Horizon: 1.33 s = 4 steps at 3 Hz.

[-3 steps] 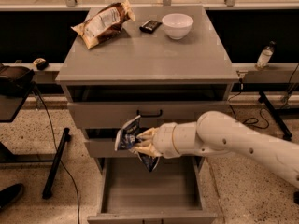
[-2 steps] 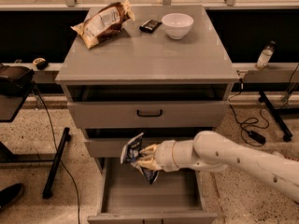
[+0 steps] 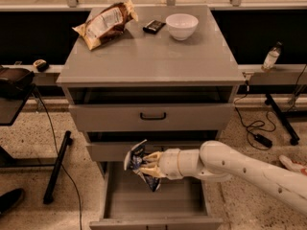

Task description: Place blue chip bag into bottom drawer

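**Gripper holds blue chip bag over the open bottom drawer**

The blue chip bag (image 3: 135, 158), dark navy foil with silvery edges and crumpled, sits in the gripper (image 3: 147, 165). It sticks out to the left of the fingertips. Its upper end rises toward the front of the middle grey drawer (image 3: 108, 151), and its lower corner hangs down past the fingers. The bag is in the air, above the bottom drawer (image 3: 168, 201). That is the lowest and deepest grey cabinet drawer, pulled out, with a plain grey interior. The bag is over the drawer's rear part, a little left of centre, and does not rest on the floor of the drawer.

The two pale fingers (image 3: 151, 156) are pinched onto the bag from its right side, with foil bunched between them. They touch nothing else. The white jointed arm (image 3: 240, 166) comes in from the lower right, roughly level, across the drawer's right side.

The top grey drawer with a black handle (image 3: 153, 115) is above the gripper. On the grey cabinet top (image 3: 148, 59) are three things:
- a brown-and-tan snack bag with a white label (image 3: 105, 23) at back left
- a small dark flat packet (image 3: 154, 26) near back centre
- a white round bowl (image 3: 182, 26) just right of the packet

A clear plastic bottle (image 3: 271, 57) stands on the ledge at right.
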{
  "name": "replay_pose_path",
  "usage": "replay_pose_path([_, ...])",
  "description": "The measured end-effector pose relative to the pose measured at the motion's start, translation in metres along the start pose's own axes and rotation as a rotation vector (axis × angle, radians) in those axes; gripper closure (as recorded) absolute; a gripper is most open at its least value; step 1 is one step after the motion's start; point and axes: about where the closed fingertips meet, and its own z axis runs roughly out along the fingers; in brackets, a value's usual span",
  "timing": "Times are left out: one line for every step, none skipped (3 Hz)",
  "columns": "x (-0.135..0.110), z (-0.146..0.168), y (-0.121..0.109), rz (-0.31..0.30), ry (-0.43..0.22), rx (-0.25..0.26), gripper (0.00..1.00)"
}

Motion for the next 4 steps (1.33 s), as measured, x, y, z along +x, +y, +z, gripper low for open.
replay_pose_path([0.05, 0.03, -0.021, -0.014, -0.077, -0.01, 1.0])
replay_pose_path([0.094, 0.05, -0.022, -0.019, -0.187, -0.028, 1.0])
replay_pose_path([0.127, 0.077, -0.006, 0.04, -0.208, -0.048, 1.0])
replay_pose_path([0.187, 0.097, -0.031, 0.093, -0.138, 0.012, 1.0])
